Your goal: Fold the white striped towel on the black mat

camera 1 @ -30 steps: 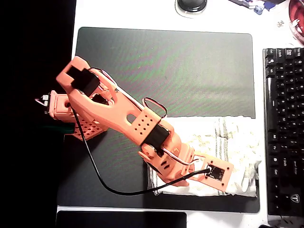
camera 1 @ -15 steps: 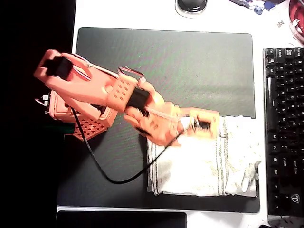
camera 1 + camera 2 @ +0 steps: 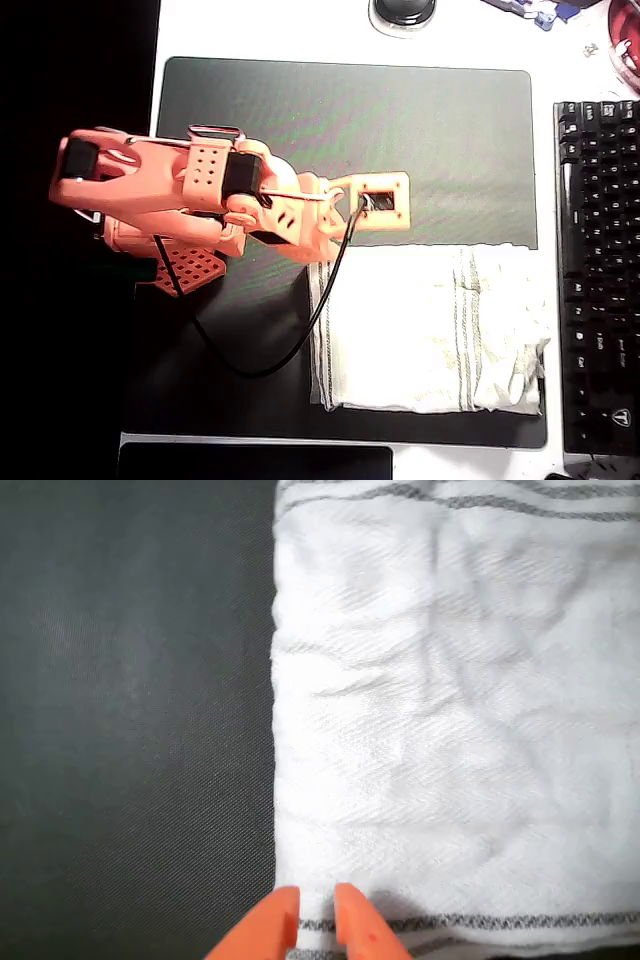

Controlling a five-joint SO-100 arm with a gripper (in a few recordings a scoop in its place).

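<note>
The white striped towel (image 3: 430, 330) lies flat on the lower right part of the black mat (image 3: 400, 130) in the overhead view, a broad off-white rectangle with thin grey stripe bands near its left edge and again right of its middle. Its right end is rumpled and reaches close to the black keyboard (image 3: 598, 270) that stands on the white table (image 3: 260, 30) beside the mat. The cloth's surface shows soft creases; the lower edge looks doubled, though the picture is too bright there to be sure.

The orange arm (image 3: 190, 195) reaches in from the left, and its wrist with the small camera housing hangs over bare mat just above the towel's upper left corner. From above, the hand itself is hidden under the wrist.

The wrist view supplies it: the hand (image 3: 315, 908) shows as two orange fingertips at the bottom edge, drawn nearly together with only a thin slit between them and nothing held in it. They sit over the towel (image 3: 450, 730) near its long straight edge, by a grey stripe band; whether they touch the cloth is hard to tell. Left of that edge lies the mat (image 3: 130, 710), its fine weave plain here.
</note>
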